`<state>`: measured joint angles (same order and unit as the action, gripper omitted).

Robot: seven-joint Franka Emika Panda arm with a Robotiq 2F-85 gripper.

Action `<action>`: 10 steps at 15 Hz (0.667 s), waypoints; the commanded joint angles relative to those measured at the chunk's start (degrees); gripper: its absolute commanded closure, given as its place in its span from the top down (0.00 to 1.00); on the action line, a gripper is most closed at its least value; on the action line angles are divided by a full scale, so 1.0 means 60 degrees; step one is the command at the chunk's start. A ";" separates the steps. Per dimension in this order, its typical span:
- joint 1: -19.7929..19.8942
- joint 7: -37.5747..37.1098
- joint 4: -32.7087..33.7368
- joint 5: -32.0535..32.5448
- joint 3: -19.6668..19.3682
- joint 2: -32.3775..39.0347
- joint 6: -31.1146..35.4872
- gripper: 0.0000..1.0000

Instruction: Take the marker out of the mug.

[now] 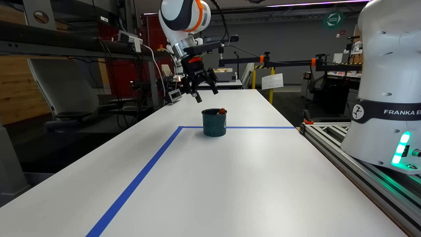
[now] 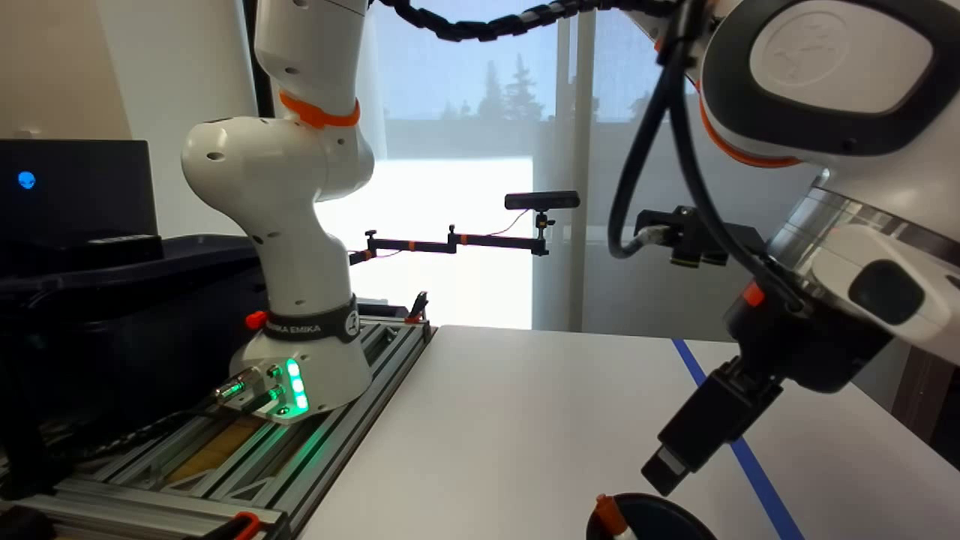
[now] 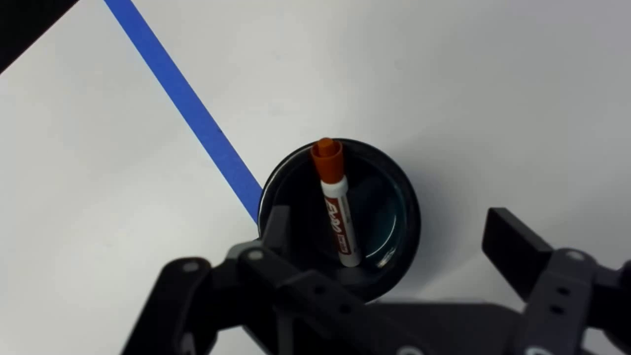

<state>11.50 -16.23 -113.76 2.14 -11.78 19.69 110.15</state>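
Observation:
The mug (image 1: 214, 125) is a dark teal cup standing upright on the white table, and it also shows cut off at the bottom of an exterior view (image 2: 670, 507). The marker is inside it, leaning. In the wrist view the marker (image 3: 340, 217) has a white body, a red label and an orange-red cap resting at the rim of the mug (image 3: 413, 212). The cap also shows in both exterior views (image 1: 222, 111) (image 2: 610, 514). My gripper (image 1: 206, 94) is open and empty, above the mug and apart from it. In the wrist view one finger of the gripper (image 3: 388, 224) overlaps the mug and the other is over the table.
Blue tape (image 1: 144, 171) runs in a corner shape along the white table (image 1: 250, 184), passing by the mug. A small grey box (image 1: 175, 95) stands at the table's far left edge. The robot base (image 1: 388, 138) stands on a metal rail beside the table.

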 commanded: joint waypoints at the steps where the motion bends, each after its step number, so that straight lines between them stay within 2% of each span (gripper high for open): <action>1: 0.0070 0.0837 0.0565 0.0271 -0.0087 0.0427 -0.0342 1.00; 9: 0.0107 0.1354 0.0664 0.0670 -0.0219 0.0881 -0.0273 1.00; 10: 0.0102 0.1366 0.0642 0.0713 -0.0222 0.0906 -0.0244 0.96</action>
<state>11.96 -9.38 -110.95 5.17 -12.95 24.41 110.03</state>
